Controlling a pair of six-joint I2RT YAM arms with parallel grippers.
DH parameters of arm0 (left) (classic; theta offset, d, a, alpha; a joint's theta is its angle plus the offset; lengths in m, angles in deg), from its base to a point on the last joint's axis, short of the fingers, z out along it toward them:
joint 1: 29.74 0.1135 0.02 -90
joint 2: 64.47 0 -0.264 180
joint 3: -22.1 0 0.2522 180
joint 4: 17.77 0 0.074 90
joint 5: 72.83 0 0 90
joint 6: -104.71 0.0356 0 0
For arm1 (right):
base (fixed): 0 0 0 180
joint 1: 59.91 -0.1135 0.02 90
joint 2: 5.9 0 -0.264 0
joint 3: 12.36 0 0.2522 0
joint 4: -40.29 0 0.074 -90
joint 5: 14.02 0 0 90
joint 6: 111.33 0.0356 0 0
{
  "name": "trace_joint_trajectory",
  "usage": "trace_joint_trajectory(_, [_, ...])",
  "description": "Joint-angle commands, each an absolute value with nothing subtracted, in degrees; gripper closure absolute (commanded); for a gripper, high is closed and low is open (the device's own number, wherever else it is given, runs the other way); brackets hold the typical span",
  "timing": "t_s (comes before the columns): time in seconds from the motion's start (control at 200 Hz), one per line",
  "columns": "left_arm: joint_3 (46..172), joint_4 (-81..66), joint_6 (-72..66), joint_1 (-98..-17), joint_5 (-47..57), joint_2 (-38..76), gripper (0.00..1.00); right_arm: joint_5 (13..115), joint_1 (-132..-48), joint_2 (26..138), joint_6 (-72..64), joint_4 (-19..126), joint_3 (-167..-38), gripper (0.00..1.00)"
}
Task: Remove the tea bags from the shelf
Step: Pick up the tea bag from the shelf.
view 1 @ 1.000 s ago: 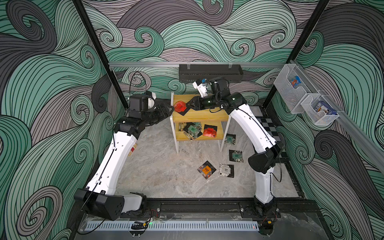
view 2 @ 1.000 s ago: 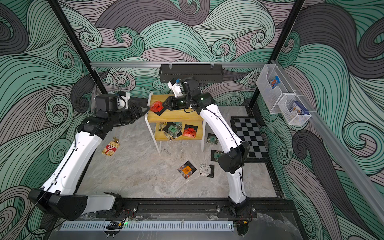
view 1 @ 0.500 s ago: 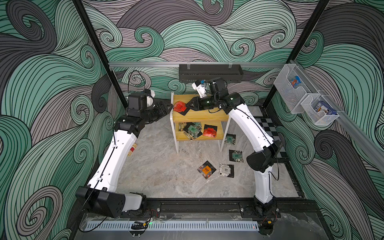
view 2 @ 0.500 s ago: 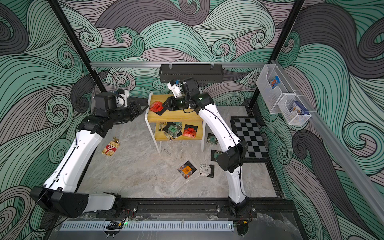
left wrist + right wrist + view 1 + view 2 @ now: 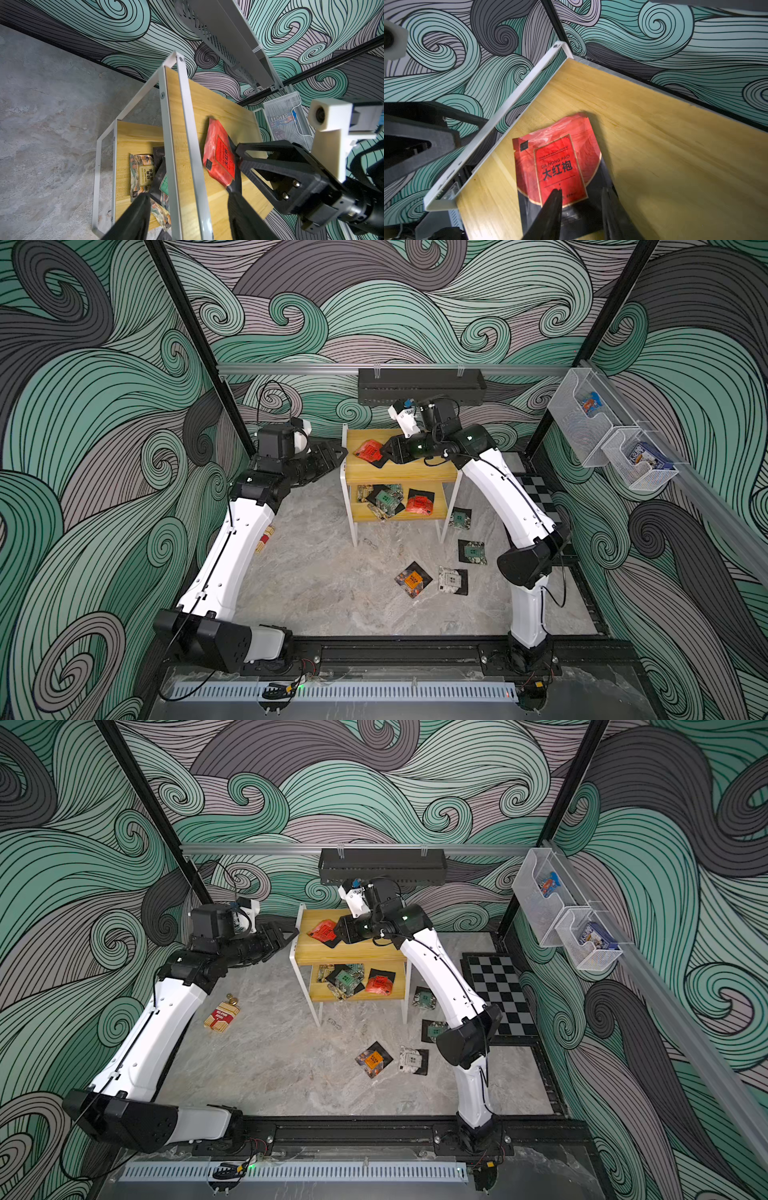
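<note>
Hovering over the top board of the shelf (image 5: 401, 475), the right end effector (image 5: 581, 193) has its jaws part-way apart, astride the black end of a red tea bag (image 5: 556, 158). One fingertip (image 5: 555, 196) touches the lower edge of the label, and nothing looks clamped. This tea bag lies flat on the far left part of the top board, as both top views show (image 5: 369, 449) (image 5: 323, 930).

The left end effector (image 5: 188, 194) stands just left of the shelf, jaws wide and empty. One finger sits above the top board's left rail and one below it.

The top board hides the far part of the lower tier. A heap of tea bags (image 5: 384, 499) overlaps there, so their number is hard to make out; another red one (image 5: 419, 504) lies at its right. Four more tea bags lie on the table (image 5: 324, 593), to the right of the shelf and nearer (image 5: 413, 580). In the left wrist view the red tea bag on the top board (image 5: 218, 153) is blurred.

The boards are yellow wood-grain and the frame is thin white metal with screw heads. The sachets are flat, glossy squares with dark edges. The table is grey and marbled.
</note>
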State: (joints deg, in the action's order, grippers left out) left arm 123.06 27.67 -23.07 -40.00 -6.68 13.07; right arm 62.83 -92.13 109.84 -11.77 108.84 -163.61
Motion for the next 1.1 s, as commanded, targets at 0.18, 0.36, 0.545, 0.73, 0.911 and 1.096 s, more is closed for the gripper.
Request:
trace_joint_trajectory(0.18, [125.38,28.39,-21.86,-39.67,-7.23,12.79,0.36,65.39,-94.72,106.43,-18.07,110.72,-165.28,0.55])
trace_joint_trajectory(0.36, [125.07,29.16,-21.57,-39.67,-6.92,12.11,0.36,64.64,-96.09,105.48,-22.84,110.45,-166.41,0.40])
trace_joint_trajectory(0.545, [124.15,29.82,-21.28,-39.67,-6.49,10.82,0.36,62.56,-96.76,106.13,-26.11,109.57,-166.31,0.28])
trace_joint_trajectory(0.73, [123.07,31.04,-20.55,-39.67,-5.30,9.11,0.36,59.25,-96.89,108.16,-27.64,109.34,-166.92,0.21])
trace_joint_trajectory(0.911, [122.21,31.67,-20.27,-39.58,-4.58,7.97,0.36,58.66,-96.95,109.16,-28.28,109.47,-166.11,0.19])
trace_joint_trajectory(1.096, [121.65,31.66,-20.36,-39.58,-4.45,7.61,0.36,58.72,-97.11,109.16,-28.36,109.45,-164.38,0.19])
